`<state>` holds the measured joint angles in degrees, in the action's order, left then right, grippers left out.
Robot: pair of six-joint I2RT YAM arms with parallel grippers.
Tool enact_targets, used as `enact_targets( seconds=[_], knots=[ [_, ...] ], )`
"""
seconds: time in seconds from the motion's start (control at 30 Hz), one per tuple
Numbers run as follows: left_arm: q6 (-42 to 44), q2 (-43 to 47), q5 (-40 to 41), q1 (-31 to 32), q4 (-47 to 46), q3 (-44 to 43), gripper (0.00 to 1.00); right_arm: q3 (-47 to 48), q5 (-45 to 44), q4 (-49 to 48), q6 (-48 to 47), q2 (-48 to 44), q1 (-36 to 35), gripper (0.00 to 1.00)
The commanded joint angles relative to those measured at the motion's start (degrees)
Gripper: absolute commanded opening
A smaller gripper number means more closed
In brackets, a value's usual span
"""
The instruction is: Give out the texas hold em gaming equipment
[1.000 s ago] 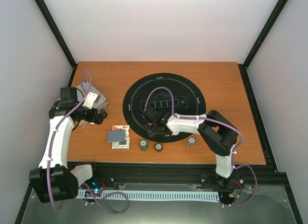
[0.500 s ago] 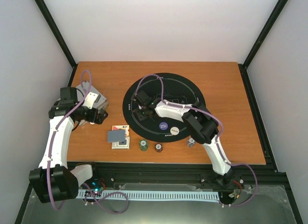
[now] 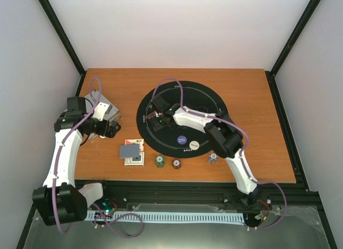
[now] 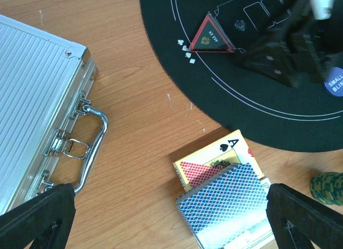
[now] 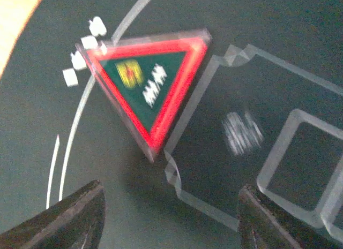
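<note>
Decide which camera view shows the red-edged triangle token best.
Left wrist: the triangle token is whole and sharp, its lettering visible. The right wrist shows it larger but motion-blurred. From the top camera it is too small to make out.

Ribbed metal case [image 4: 32, 99], wooden table [image 4: 139, 147]

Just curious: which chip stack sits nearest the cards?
The green stack, leftmost of three; the brown stack and the blue-white stack stand farther right of the cards.
</note>
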<state>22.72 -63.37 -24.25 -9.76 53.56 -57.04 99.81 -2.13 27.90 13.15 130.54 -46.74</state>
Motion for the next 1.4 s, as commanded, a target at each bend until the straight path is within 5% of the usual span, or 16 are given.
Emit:
enact_targets(
  seconds=[0.0, 0.23, 0.53, 0.83, 1.07, 1.37],
  knots=[
    [-1.44, 0.38, -1.86, -0.38, -0.41, -0.37, 1.0, -9.69, -2.97, 0.98, 0.83, -13.45, 0.49, 0.69],
    [-1.39, 0.64, -3.09, -0.35, 0.34, -0.36, 1.0, -33.82, -3.97, -3.38, 4.99, -26.96, 0.51, 0.74],
    [-0.77, 1.1, -3.3, -0.42, 1.53, -1.18, 1.0, -43.88, -3.52, -5.97, 6.93, -29.82, 0.51, 0.66],
    [-0.95, 0.72, -3.28, -0.42, 1.58, -1.85, 1.0, -41.43, -4.62, -5.63, 5.63, -26.06, 0.52, 0.45],
    [-1.06, -0.59, -3.35, -0.36, 1.29, -2.09, 1.0, -38.57, -6.83, -5.32, 5.01, -23.26, 2.18, 0.38],
    [-1.5, -2.24, -4.57, -0.42, 2.38, -3.56, 1.0, -20.22, -8.68, -3.43, 1.48, -9.56, 11.76, 0.3]
  ],
)
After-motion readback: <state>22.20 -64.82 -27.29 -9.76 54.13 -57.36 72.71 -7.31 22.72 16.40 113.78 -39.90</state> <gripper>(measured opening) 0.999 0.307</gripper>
